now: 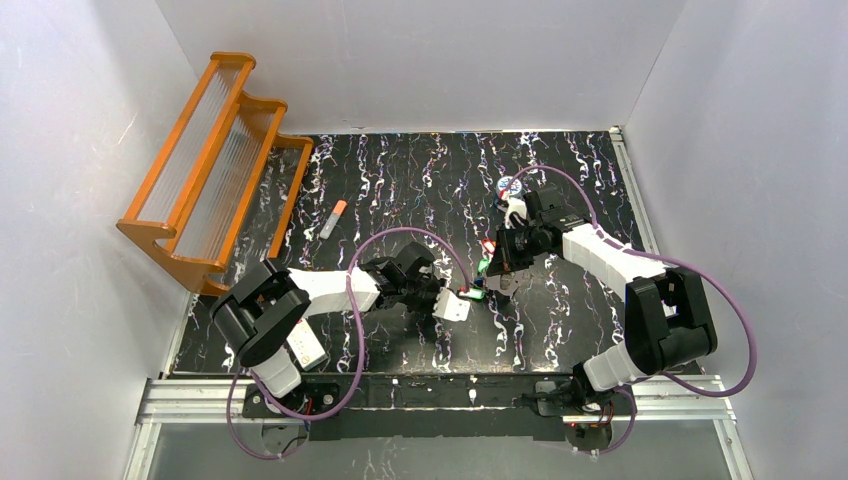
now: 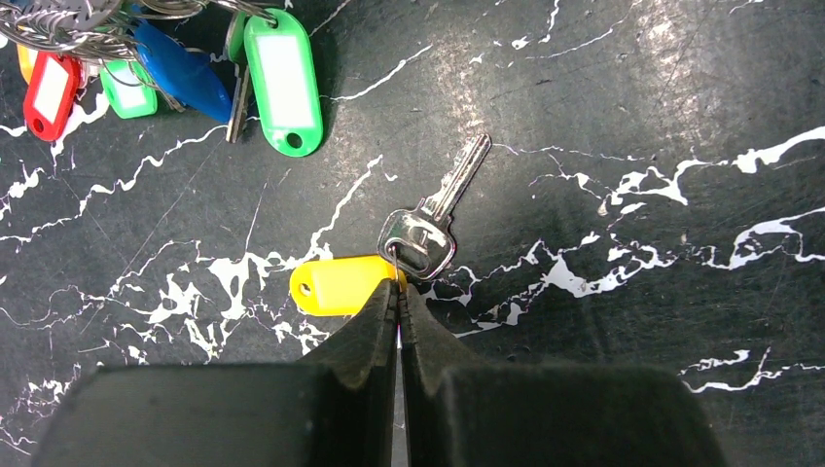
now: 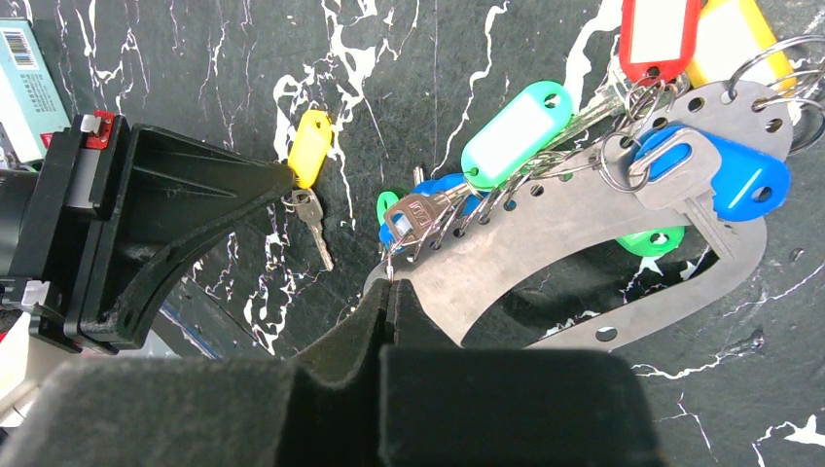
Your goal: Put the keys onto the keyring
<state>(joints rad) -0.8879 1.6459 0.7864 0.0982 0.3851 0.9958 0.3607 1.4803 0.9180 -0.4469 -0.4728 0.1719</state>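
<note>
The keyring [image 3: 584, 229] is a flat pale oval metal loop with holes along its band. It carries keys with teal [image 3: 516, 131], blue [image 3: 730, 180], red [image 3: 657, 34] and yellow [image 3: 725, 39] tags. My right gripper [image 3: 389, 285] is shut on the loop's near end. My left gripper [image 2: 399, 289] is shut on the small ring joining a yellow tag [image 2: 336, 285] to a silver key [image 2: 438, 209], which lie on the table just left of the loop. In the top view both grippers, left [image 1: 462, 297] and right [image 1: 497, 272], meet mid-table.
An orange rack [image 1: 215, 165] stands at the back left. An orange-tipped white tube [image 1: 333, 218] lies near it. A small round blue tin [image 1: 510, 187] sits behind the right gripper. A small pale box [image 1: 452, 306] sits by the left gripper. White walls enclose the black marbled table [image 1: 400, 170].
</note>
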